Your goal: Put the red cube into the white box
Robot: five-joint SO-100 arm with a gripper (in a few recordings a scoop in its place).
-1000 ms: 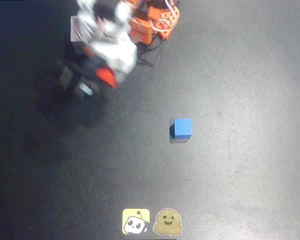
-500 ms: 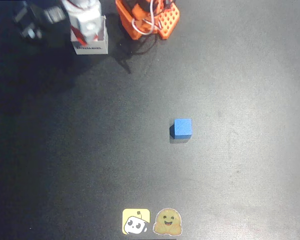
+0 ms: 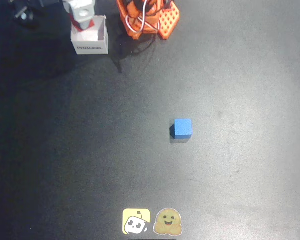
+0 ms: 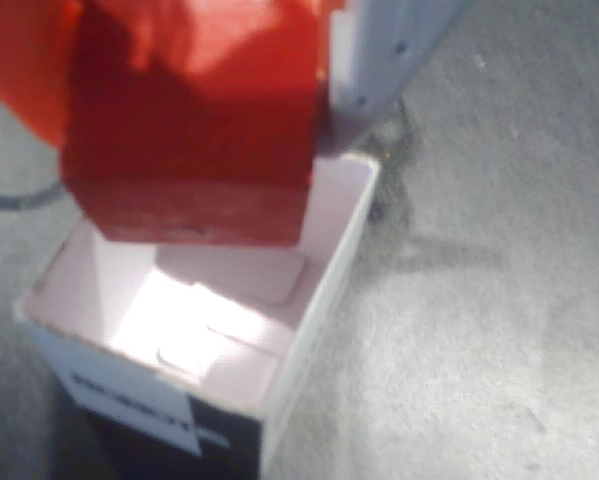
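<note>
White box point(image 3: 90, 41) sits at the far left of the bench point(image 3: 230, 165) in the overhead view, close to the top edge, with the orange arm base point(image 3: 148, 17) just beside it to the right. Box opening faces up; dark lettering on the wall facing the lower picture edge. The box is roughly square, so no clear long axis. Open room: the whole dark bench surface below and to the right of the box is free apart from the blue cube point(image 3: 182, 128), well apart from the box toward the centre, and two stickers point(image 3: 151, 221) at the bottom edge. Wrist view: red cube point(image 4: 194, 130) hangs directly above the box point(image 4: 209, 330) mouth, over its far half, bottom face level and clear of the white floor inside; the cube's lower right corner is near the right wall rim. Cube faces run at an angle to the box walls. The jaws are pinching the red cube: orange finger point(image 4: 24, 70) against its left side, pale finger point(image 4: 379, 50) against its right. Overhead view shows the gripper point(image 3: 82, 14) over the box's top portion, with red visible below it inside the rim outline.
</note>
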